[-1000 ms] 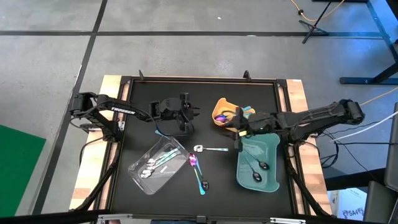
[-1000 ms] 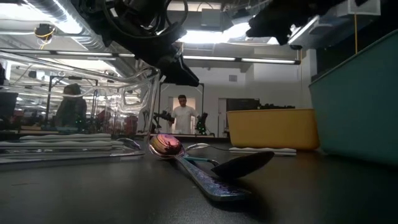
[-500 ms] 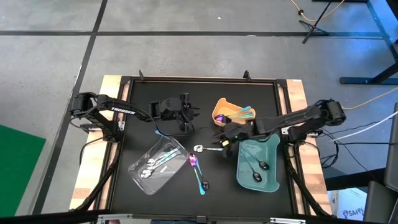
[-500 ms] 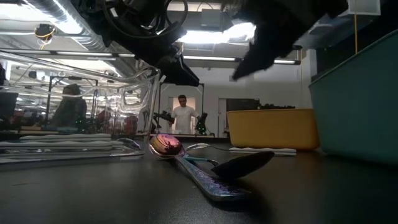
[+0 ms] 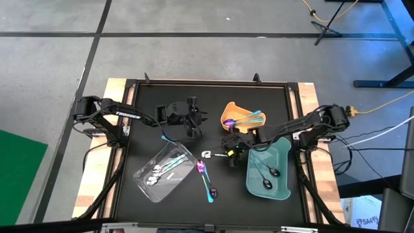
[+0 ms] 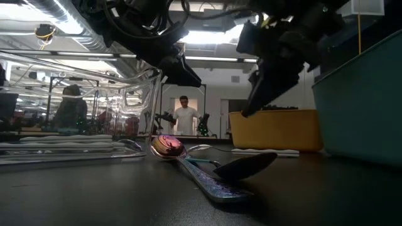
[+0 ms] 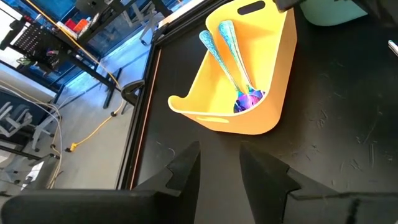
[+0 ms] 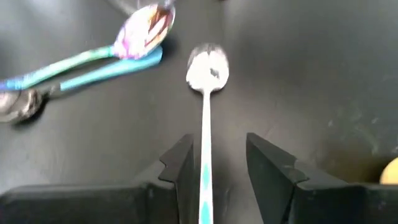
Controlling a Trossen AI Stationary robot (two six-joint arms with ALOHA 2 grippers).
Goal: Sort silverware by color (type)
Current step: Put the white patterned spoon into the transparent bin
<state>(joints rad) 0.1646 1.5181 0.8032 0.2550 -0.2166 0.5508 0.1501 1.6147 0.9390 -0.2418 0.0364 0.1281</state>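
A silver spoon (image 5: 217, 155) lies flat on the black table, its bowl (image 8: 208, 65) toward the left. My right gripper (image 5: 228, 150) hangs open just above its handle (image 8: 204, 155), slanting down, one finger on either side and touching nothing. Left of it, an iridescent spoon (image 5: 200, 167) and a teal-handled, dark-headed spoon (image 5: 208, 188) lie crossed on the table. My left gripper (image 5: 198, 118) waits open and empty in the air at the far middle. Two iridescent spoons (image 7: 233, 62) lie in the yellow tray (image 5: 238, 118).
A clear tray (image 5: 163, 171) with silver spoons lies at the near left. A teal tray (image 5: 281, 169) holding two dark-headed spoons sits at the near right, close beside my right arm. Raised frame rails edge the table. A person (image 6: 184, 116) stands far off in the room.
My right gripper has swung from over the teal and yellow trays toward the table's left and down, tipping its fingers more steeply downward. It now hangs over the silver spoon's handle. Its fingers have stayed open. No spoon has moved.
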